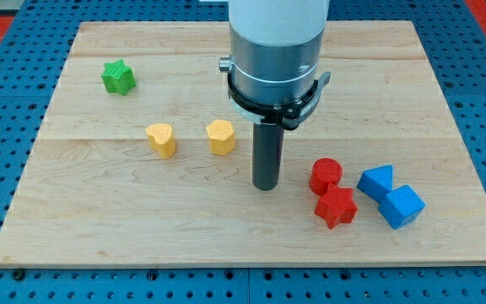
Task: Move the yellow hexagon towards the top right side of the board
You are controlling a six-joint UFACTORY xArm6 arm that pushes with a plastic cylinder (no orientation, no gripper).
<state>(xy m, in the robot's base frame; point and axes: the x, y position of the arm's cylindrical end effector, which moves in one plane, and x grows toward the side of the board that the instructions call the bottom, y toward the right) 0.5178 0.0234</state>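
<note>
camera view shows my tip [266, 187] resting on the board [445, 101] a little below centre, bare and touching no block. i carry nothing; the rod only pushes. the yellow hexagon [221, 137] sits just to the view's left of the rod and slightly higher, near but apart from it. a second yellow block, heart-shaped [162, 139], lies further to the view's left, level with the hexagon.

the main risk, as i judge it, is my side of approach. the target is the view's top right, and i stand on the right and below the hexagon. a push from here would send it up and left, away from the goal. i need to get round to its lower left first, and that path runs through the gap between the two yellow blocks; a loose turn there could nudge the heart or clip the hexagon early and spin it.

a flat-sided block can also slip off a round rod if i meet a corner, so it may veer off line.

the red cylinder [326, 175], red star [336, 206] and two blue blocks [376, 181] [402, 205] cluster at the view's lower right, below the likely route. the green star [118, 78] is well apart at the upper left.
</note>
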